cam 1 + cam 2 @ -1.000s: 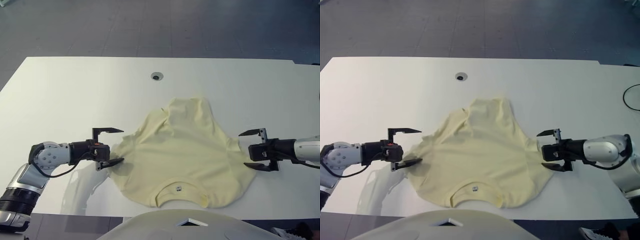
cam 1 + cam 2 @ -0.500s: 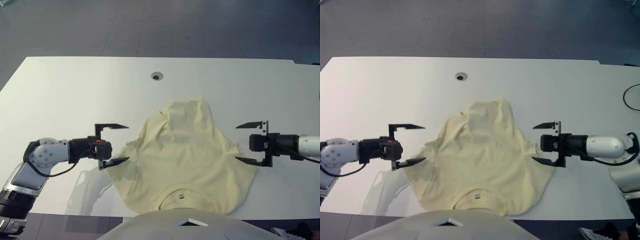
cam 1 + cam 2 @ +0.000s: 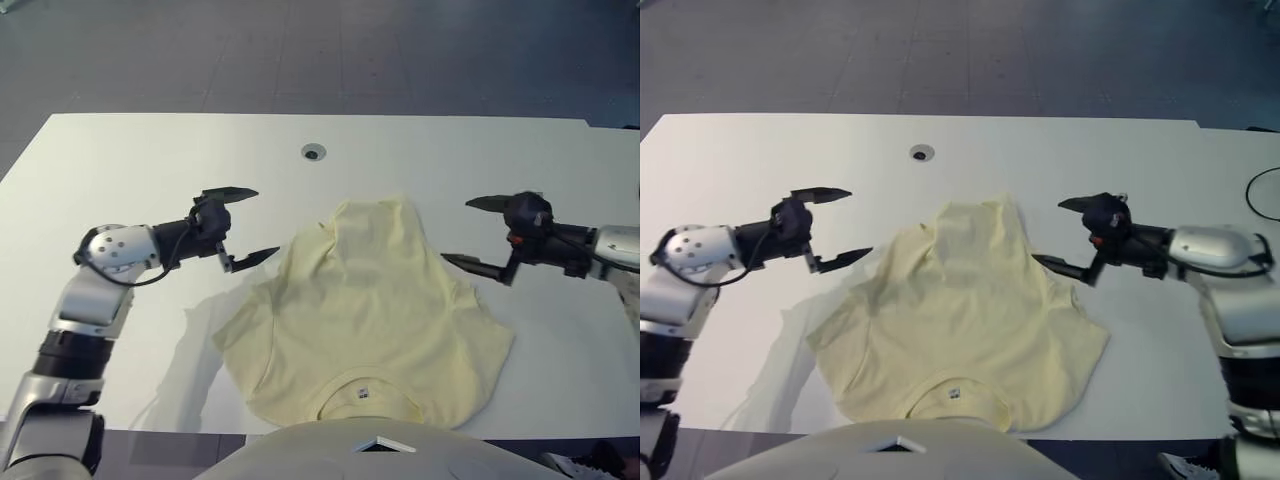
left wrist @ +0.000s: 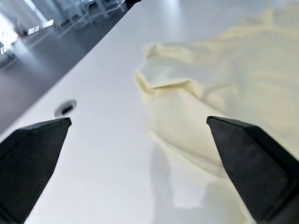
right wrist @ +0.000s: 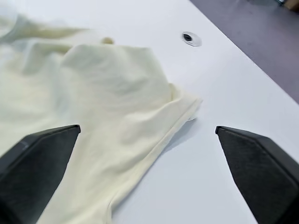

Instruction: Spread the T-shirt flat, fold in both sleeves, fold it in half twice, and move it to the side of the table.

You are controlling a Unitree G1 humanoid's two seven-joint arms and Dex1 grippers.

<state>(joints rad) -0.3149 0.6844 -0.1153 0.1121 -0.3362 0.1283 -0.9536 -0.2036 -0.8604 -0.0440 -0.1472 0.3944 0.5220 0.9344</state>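
T-shirt (image 3: 370,320) lies rumpled on the table (image 3: 120,160), its far end bunched, left claw (image 3: 262,222) and right claw (image 3: 458,231) spread wide at either side, seemingly poised to pull it flat.

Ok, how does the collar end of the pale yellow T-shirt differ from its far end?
The collar end of the pale yellow T-shirt lies wide and fairly flat at the near edge of the white table; the far end is narrow and rumpled, with raised folds. The collar end shows a small label; the far end shows none. Both rest on the table, held by neither the open left gripper nor the open right gripper.
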